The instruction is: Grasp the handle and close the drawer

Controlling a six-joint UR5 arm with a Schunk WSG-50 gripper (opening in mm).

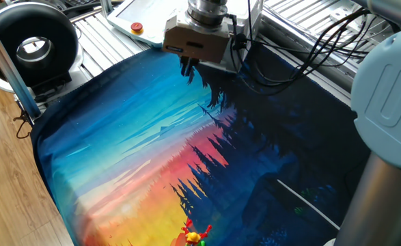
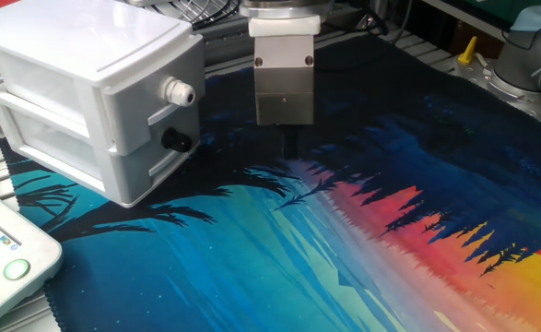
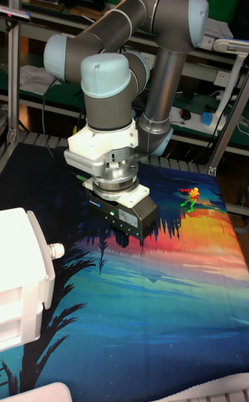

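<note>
The drawer [image 2: 95,101] is a white two-tier box at the left, also seen in the tall fixed view [image 3: 24,270]. Its upper front carries a white knob handle [image 2: 178,91], its lower front a black knob [image 2: 176,140]. The white knob [image 3: 55,250] also shows in the tall view. My gripper [image 2: 288,143] hangs well above the mat, to the right of the drawer fronts and apart from them. Its dark fingers are together with nothing between them. It also appears in the first fixed view [image 1: 188,68] and the tall view [image 3: 123,239]. The first fixed view does not show the drawer.
A colourful sunset mat [image 1: 152,150] covers the table. A flat white panel with a red button [image 1: 137,27] lies at its far edge, and with a green button [image 2: 17,269] near the drawer. A black round device [image 1: 29,41] and cables [image 1: 302,55] sit beside the mat. A small toy figure [image 1: 193,236] stands on it.
</note>
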